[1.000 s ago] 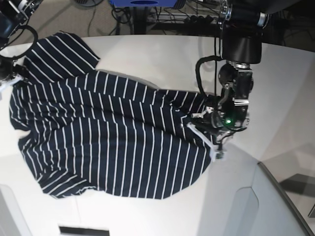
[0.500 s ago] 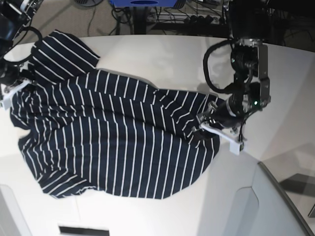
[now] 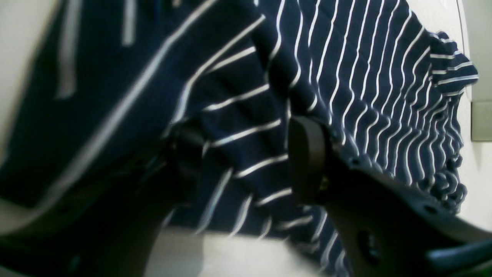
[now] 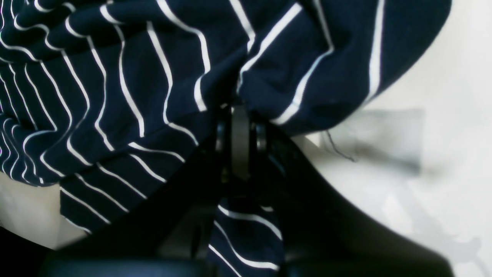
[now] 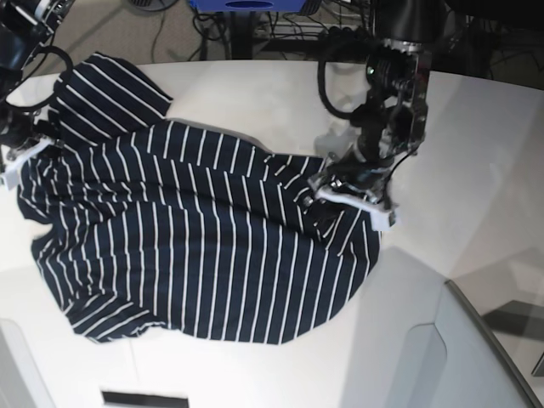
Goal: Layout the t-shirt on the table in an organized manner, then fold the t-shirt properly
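The navy white-striped t-shirt (image 5: 195, 238) lies spread but rumpled on the white table (image 5: 280, 102), one sleeve toward the far left. My left gripper (image 5: 350, 197) hangs over the shirt's bunched right edge. In the left wrist view it (image 3: 246, 157) stands open, its dark fingers (image 3: 307, 161) apart, with striped fabric (image 3: 365, 77) lying beyond them. My right gripper (image 5: 15, 161) is at the shirt's left edge. In the right wrist view it (image 4: 240, 127) is shut on a fold of the t-shirt (image 4: 96, 77), and cloth runs down between its fingers.
A raised pale panel (image 5: 425, 357) stands at the front right of the table. Cables and a blue object (image 5: 246, 4) lie beyond the far edge. A dark slot (image 5: 144, 398) sits at the front edge.
My left arm has swung left and toward the back, from the shirt's right edge to above its bunched folds, and its jaws have opened a little. The right gripper has moved slightly toward the front and right.
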Motion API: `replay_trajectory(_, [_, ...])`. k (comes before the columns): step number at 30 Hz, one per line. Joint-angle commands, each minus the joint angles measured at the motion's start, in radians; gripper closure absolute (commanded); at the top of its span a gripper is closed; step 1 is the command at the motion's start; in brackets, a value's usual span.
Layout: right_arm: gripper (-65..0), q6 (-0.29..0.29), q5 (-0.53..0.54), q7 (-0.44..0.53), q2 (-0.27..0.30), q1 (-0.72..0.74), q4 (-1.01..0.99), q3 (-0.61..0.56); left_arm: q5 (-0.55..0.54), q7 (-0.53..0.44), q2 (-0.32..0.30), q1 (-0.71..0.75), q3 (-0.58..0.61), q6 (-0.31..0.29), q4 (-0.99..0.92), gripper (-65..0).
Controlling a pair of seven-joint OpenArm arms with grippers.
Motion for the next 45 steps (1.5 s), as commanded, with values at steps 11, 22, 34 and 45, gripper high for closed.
replay_trajectory(11, [0.0, 0.001, -0.007, -0.002, 0.019, 0.007, 0.009, 0.003, 0.009, -0.022, 0.083, -0.215, 0.001, 0.113, -0.243, -21.2])
replay_trajectory(22, [0.0, 0.001, -0.007, -0.001, 0.021, 0.008, 0.009, 0.003, 0.098, 0.042, 0.093, -0.189, 0.0, 0.245, -0.164, -3.6])
replay_trajectory(34, [0.0, 0.001, -0.007, -0.001, 0.021, 0.008, 0.009, 0.003, 0.097, 0.054, 0.011, -0.06, 0.0, 0.43, -0.013, -2.3])
replay_trajectory(45, [0.0, 0.001, -0.007, -0.001, 0.021, 0.008, 0.009, 0.003, 0.09, 0.054, -0.09, 0.074, -0.014, 0.453, 0.12, -2.3])
